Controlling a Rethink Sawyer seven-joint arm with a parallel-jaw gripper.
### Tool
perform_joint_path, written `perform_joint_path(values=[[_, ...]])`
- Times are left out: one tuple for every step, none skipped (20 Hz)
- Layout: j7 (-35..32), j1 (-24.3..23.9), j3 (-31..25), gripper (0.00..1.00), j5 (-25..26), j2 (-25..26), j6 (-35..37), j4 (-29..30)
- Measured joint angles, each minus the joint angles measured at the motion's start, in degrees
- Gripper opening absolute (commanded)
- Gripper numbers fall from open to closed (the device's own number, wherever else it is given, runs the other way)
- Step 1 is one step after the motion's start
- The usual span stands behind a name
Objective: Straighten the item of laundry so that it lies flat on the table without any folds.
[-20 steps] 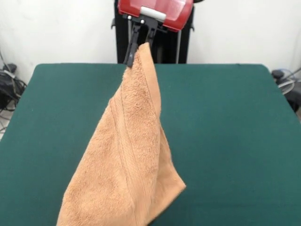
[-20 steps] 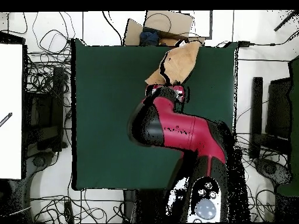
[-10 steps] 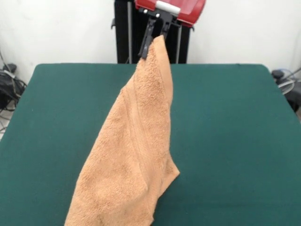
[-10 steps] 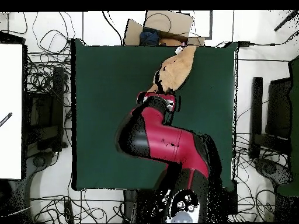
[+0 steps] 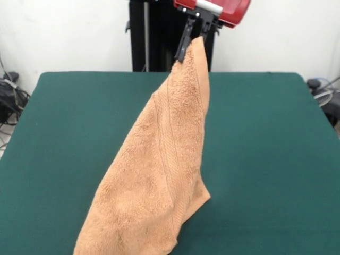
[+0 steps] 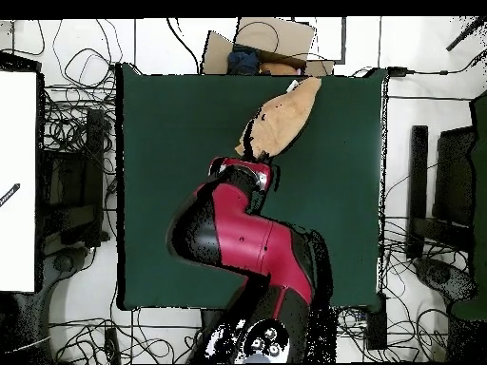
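Your end effector (image 5: 192,47), clamped on one towel (image 5: 159,175) corner, has carried it sideways over the last second. The towel hangs folded lengthwise, its lower end dragging on the worktop (image 5: 276,159), so it's stretching out, not yet flat.

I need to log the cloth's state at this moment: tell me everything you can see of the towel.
The towel is peach-orange terry with woven bands running along its length. The gripper is shut on its top corner and holds it up, so it hangs stretched on a slant, narrow at the top and widening downward, with a fold down its right side. Its lower end reaches the near part of the green table and runs past the front view's bottom edge. In the overhead view it lies by the table's edge opposite the robot. A small white tag shows at its far end.
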State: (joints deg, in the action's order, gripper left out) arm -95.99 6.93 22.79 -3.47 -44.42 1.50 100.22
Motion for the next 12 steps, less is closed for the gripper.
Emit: perform_joint_path(values=[[0.00,0.47,0.40,0.00,-0.49,0.22,-0.17,0.11],[0.00,0.94,0.80,0.00,-0.98,0.44,-0.34,0.22],[0.00,1.48,1.33,0.00,-1.52,0.65,-0.44,0.28],[0.00,2.08,1.91,0.00,-2.07,0.89,-0.45,0.35],[0.00,2.68,2.48,0.00,-2.62,1.13,-0.45,0.41],[0.00,3.20,2.95,0.00,-3.07,1.35,-0.44,0.46],[0.00,3.60,3.29,0.00,-3.41,1.51,-0.44,0.51],[0.00,4.12,3.68,0.00,-3.91,1.68,-0.46,0.59],[0.00,5.28,4.52,0.00,-4.93,2.07,-0.46,0.81],[0.00,6.08,5.15,0.00,-5.60,2.36,-0.48,1.03],[0.00,6.82,5.65,0.00,-6.28,2.62,-0.52,1.28],[0.00,7.57,6.15,0.00,-6.97,2.88,-0.56,1.53]])
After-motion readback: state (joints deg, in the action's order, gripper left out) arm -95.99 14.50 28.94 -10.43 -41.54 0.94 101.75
